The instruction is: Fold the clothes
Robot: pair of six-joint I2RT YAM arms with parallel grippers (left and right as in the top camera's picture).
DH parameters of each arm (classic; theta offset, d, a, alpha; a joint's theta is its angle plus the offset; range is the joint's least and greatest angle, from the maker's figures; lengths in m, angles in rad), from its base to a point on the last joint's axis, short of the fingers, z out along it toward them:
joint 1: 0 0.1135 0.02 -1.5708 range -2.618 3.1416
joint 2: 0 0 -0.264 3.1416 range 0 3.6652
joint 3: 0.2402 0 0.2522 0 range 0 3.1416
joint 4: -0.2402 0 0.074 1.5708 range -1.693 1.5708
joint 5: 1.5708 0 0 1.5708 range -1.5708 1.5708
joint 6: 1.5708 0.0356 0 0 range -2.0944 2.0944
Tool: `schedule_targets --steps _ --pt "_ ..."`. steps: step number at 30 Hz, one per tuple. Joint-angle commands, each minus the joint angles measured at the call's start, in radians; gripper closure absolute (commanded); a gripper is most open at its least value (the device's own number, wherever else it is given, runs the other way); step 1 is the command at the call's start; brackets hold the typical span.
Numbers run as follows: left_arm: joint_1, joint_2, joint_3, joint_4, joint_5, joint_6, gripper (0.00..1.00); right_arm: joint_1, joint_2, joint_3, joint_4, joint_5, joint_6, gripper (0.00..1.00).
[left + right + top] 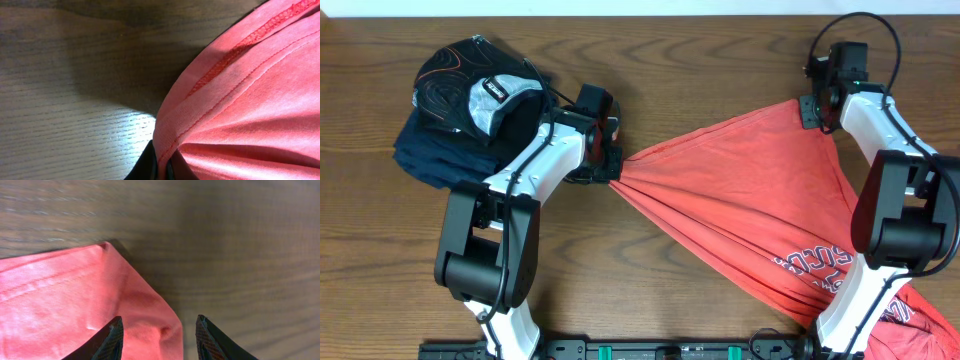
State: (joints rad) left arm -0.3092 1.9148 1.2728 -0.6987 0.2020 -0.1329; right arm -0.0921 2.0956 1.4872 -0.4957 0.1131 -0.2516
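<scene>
T-shirt (750,190) stretches across brown wooden table (670,60), left pincer (615,173) clamped on it, right pincer (158,326) apart.

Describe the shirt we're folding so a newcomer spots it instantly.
On the wooden table, look right of centre. The T-shirt fans out from a bunch pinched in the left fingers toward the right fingers. It is the only coral-red cloth, with navy-and-white lettering; the other garments, far left, are a dark heap.
</scene>
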Motion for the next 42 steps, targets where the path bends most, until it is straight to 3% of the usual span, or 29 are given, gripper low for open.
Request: schedule_targets --steps 1,6,16,19,24,34,42 --pt "0.013 -0.023 -0.005 0.001 -0.035 0.009 0.93 0.038 0.019 0.0 0.022 0.012 -0.145 0.55" --pt "0.013 -0.023 -0.005 0.001 -0.035 0.009 0.93 0.082 0.04 -0.003 0.006 0.033 -0.28 0.49" --pt "0.013 -0.023 -0.005 0.0 -0.035 0.009 0.93 0.093 0.084 -0.003 0.021 0.104 -0.28 0.48" --pt "0.013 -0.023 -0.005 0.0 -0.035 0.009 0.93 0.095 0.101 -0.003 0.026 0.164 -0.253 0.55" --pt "0.013 -0.023 -0.005 0.0 -0.035 0.009 0.93 0.094 0.103 -0.002 0.048 0.238 -0.156 0.78" --pt "0.013 -0.023 -0.005 0.0 -0.035 0.009 0.92 0.041 0.089 0.005 0.066 0.266 0.038 0.96" --pt "0.013 -0.023 -0.005 0.0 -0.035 0.009 0.93 -0.049 0.049 0.035 0.056 0.032 0.12 0.99"
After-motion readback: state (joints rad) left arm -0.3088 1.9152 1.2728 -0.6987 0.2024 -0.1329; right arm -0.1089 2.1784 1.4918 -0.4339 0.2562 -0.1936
